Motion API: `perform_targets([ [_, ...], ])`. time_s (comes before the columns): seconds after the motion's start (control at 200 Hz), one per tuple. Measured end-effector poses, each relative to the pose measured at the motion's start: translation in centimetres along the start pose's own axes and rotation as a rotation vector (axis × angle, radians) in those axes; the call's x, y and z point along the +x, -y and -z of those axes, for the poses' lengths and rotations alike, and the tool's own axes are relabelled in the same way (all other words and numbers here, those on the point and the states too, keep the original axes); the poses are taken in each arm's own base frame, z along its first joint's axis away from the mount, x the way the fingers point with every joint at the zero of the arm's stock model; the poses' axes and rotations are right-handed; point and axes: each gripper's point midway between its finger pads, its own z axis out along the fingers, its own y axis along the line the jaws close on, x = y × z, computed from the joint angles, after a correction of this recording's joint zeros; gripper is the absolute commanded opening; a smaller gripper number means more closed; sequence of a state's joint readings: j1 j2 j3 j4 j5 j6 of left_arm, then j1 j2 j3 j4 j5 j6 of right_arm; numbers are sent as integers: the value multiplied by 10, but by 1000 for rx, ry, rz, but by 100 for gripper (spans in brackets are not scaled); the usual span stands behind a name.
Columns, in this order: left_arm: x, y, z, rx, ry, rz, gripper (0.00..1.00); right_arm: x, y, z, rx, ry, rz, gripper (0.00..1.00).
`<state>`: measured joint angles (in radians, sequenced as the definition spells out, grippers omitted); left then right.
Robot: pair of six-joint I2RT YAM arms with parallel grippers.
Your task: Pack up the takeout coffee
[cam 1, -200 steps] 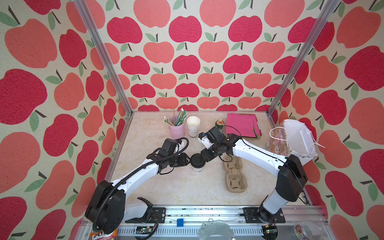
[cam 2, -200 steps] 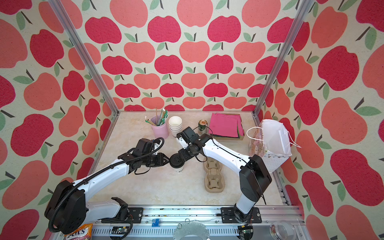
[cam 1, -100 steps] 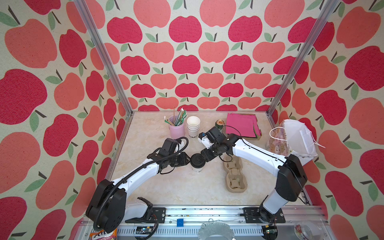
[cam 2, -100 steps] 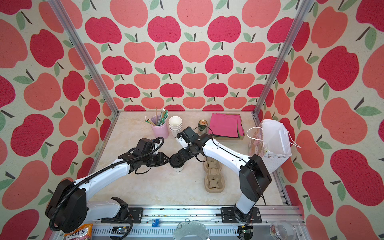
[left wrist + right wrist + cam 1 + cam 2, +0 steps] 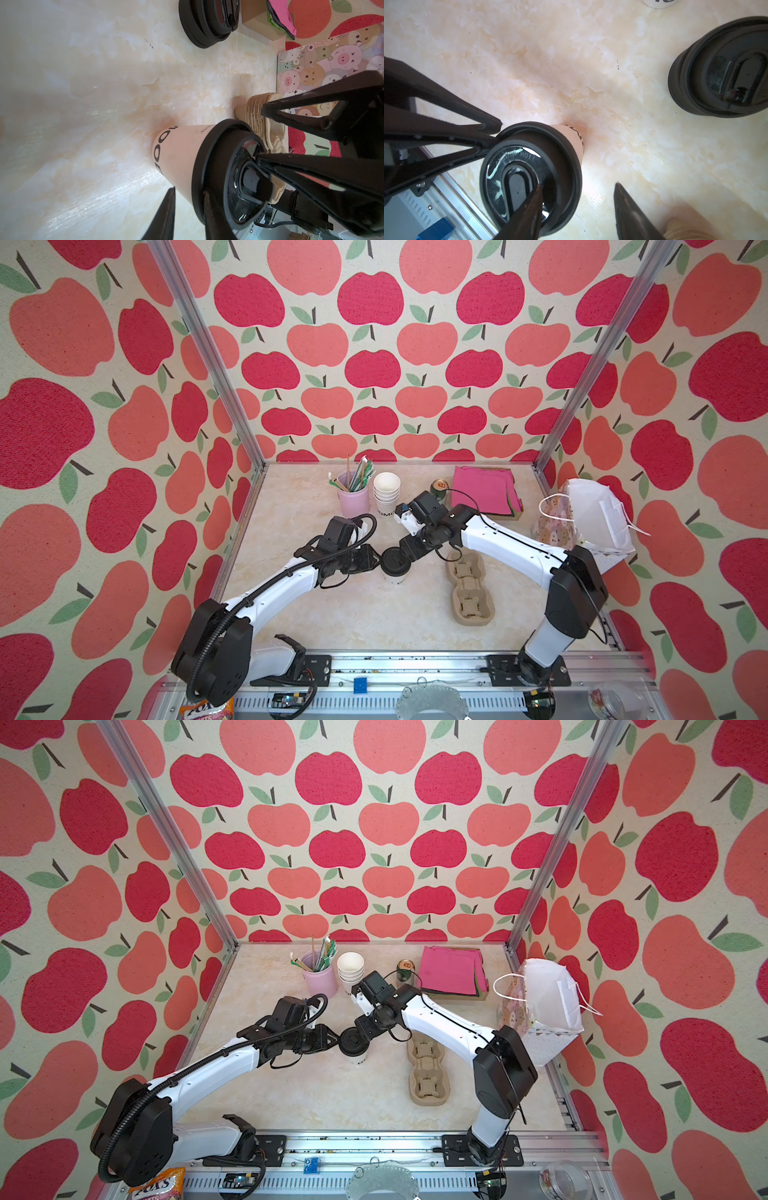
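Takeout coffee (image 5: 395, 568) stands upright near the middle of the marbled table (image 5: 332, 622) in both top views, and your two arms meet over it from either side. The left gripper (image 5: 378, 563) reaches in level at the edge of the black lid (image 5: 352, 1041), while the right gripper (image 5: 409, 556) angles down onto that lid from the far side. Just right of the cup, apart from it, lies the pulp cup carrier (image 5: 469, 589). The stack of lidless cups (image 5: 386, 493), pink straw holder (image 5: 353, 502), can (image 5: 438, 489) and pink napkins (image 5: 484, 493) sit along the back, and the white bag (image 5: 582, 518) sits at the right edge. In the left wrist view, the left gripper's fingers (image 5: 166, 209) stand narrowly apart astride the lid's rim, but you cannot tell whether they pinch it. The right gripper's jaws stand wide there, with one tip resting in the lid's recess and the other clear past the cup. In the right wrist view, one of the right gripper's fingers (image 5: 527, 209) lies over the lid. Its partner is well off to the side above bare table, and a stack of spare lids (image 5: 720, 68) sits apart.
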<state>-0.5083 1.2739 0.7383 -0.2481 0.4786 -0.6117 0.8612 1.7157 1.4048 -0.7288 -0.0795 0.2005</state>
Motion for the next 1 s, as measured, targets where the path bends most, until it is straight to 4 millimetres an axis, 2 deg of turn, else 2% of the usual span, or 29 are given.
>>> perform_targets([
  [0.2, -1, -1, 0, -9, 2, -1, 27, -11, 2, 2, 21, -8, 5, 59],
  [0.445, -1, -2, 1, -21, 3, 1, 33, -35, 0, 21, 25, 54, 39, 62],
  [0.585, -4, 1, 4, -24, -1, 3, 39, -35, -1, 24, 25, 60, 68, 65],
  [0.77, -14, 10, 10, -10, 24, -13, 48, -34, -6, 41, 23, 94, 116, 71],
  [0.995, -30, 6, 27, -21, 102, -3, 60, -21, -24, 48, 26, 94, 209, 84],
])
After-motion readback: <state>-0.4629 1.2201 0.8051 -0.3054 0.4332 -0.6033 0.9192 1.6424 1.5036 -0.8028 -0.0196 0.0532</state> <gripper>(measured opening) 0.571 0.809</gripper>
